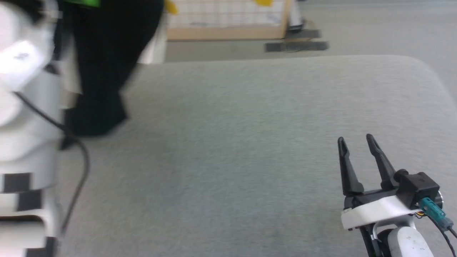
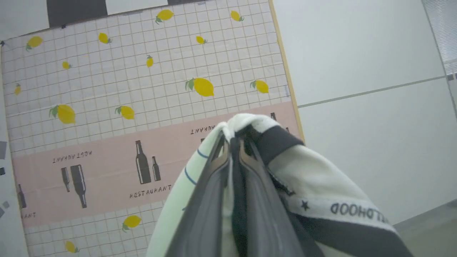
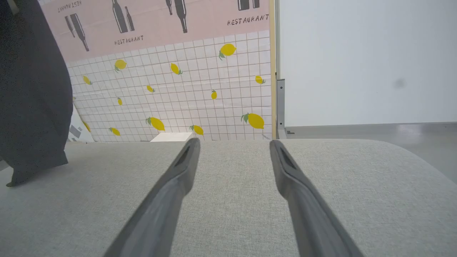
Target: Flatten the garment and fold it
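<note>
**Left wrist view: shirt [image 2: 321,178] pinched at the collar end and hanging, not laid out**

The left gripper [image 2: 234,142] is clamped on a bunched fold of the shirt. White cloth and a black strip wrap over both fingertips. A pale band with a star and small lettering runs just below them. Judged reason: a hold near the neckband lets the rest drop straight before it is spread.

In the head view the shirt hangs at the upper left, beside the pale left arm [image 1: 25,107], and is blurred. Most of what shows is a black sleeve. In the right wrist view its lower end appears to meet the grey table [image 1: 250,125] at the left, though contact cannot be confirmed.

The right gripper [image 1: 355,138] is spread wide and carries nothing. It sits low over the table at the lower right, well apart from the shirt. Judged reason: it is placed ready to take a second corner.

Condition of the shirt: it is crumpled at the grip, with no part lying flat and no fold made. The chest print is not visible. On this evidence, flattening is not yet begun.
</note>
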Controlling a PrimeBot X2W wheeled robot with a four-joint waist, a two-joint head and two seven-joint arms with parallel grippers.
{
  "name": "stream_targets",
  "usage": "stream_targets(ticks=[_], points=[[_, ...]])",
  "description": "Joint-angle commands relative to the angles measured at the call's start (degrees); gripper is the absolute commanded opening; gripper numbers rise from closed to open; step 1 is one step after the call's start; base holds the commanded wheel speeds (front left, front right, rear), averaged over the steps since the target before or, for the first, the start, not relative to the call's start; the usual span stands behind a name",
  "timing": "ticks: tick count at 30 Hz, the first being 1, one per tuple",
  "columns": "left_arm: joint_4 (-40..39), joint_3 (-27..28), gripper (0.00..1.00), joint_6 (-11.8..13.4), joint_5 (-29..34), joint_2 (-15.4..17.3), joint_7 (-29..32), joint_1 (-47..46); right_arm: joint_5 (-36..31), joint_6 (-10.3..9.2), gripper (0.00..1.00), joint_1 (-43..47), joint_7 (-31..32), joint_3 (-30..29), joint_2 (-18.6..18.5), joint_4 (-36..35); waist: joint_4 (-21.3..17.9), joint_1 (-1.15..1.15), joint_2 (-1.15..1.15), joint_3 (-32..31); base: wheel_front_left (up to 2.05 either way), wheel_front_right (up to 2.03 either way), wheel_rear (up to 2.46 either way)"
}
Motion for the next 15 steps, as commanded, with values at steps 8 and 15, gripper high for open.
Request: stream_targets(ticks=[8,15], points=[[-2.10,-7.46,0.00,-2.59,-6.34,-7.85,7.48,8.16,-0.03,-0.09,1.00,1.56,0.88,0.71,-0.06,-1.01,-11.64,0.00,0.64,-3.41,0.00,0.00,0.00],[2.03,-17.14,0.00,-4.19,-12.16,-10.67,17.94,23.38,0.31,-0.09,1.00,1.80,1.32,1.32,-0.06,-1.56,-13.34,0.00,0.64,-2.21,0.00,0.00,0.00]])
